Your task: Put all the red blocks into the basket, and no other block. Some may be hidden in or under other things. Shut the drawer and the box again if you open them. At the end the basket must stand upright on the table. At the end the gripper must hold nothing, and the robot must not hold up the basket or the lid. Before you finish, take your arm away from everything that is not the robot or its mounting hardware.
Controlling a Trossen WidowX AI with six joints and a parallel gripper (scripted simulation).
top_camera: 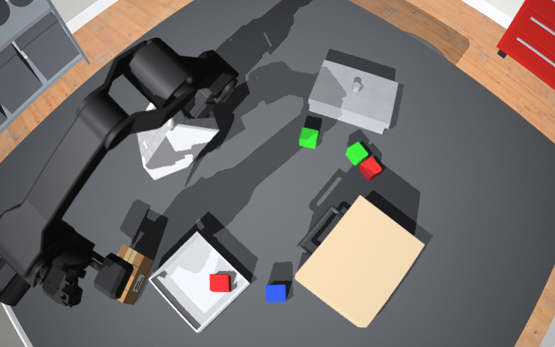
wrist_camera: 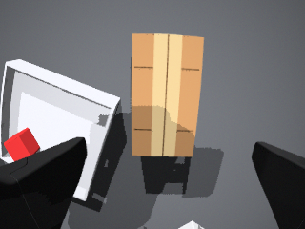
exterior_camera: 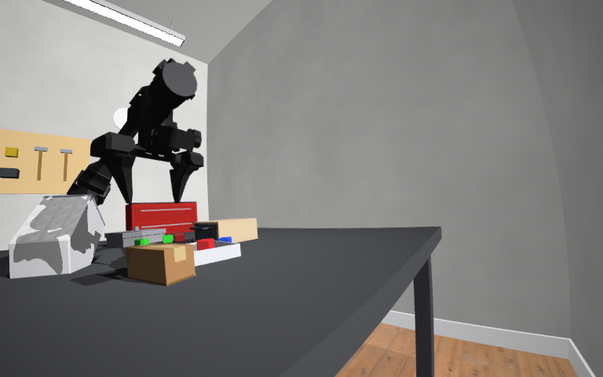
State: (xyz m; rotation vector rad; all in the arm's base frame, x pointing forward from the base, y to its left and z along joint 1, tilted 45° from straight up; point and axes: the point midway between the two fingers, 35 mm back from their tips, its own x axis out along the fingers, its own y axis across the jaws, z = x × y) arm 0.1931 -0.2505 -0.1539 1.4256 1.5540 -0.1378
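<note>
fingers [exterior_camera: 152,200] spread wide and empty, cardboard box [top_camera: 134,275] half hidden under arm, basket [top_camera: 173,144] partly covered

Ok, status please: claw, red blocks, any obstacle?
Claw open, empty, raised. One red block in basket, one touching green block. Cardboard box beside basket.

I'm holding my arm [top_camera: 94,134] folded up high, elbow sticking way up and the forearm reaching out away from my base. My gripper [exterior_camera: 152,199] is hanging up in the air, pointing pretty much straight down. Jaws are spread as wide as they go, nothing between them. In the wrist view my two black fingers are sitting at the far left and right edges.
</note>
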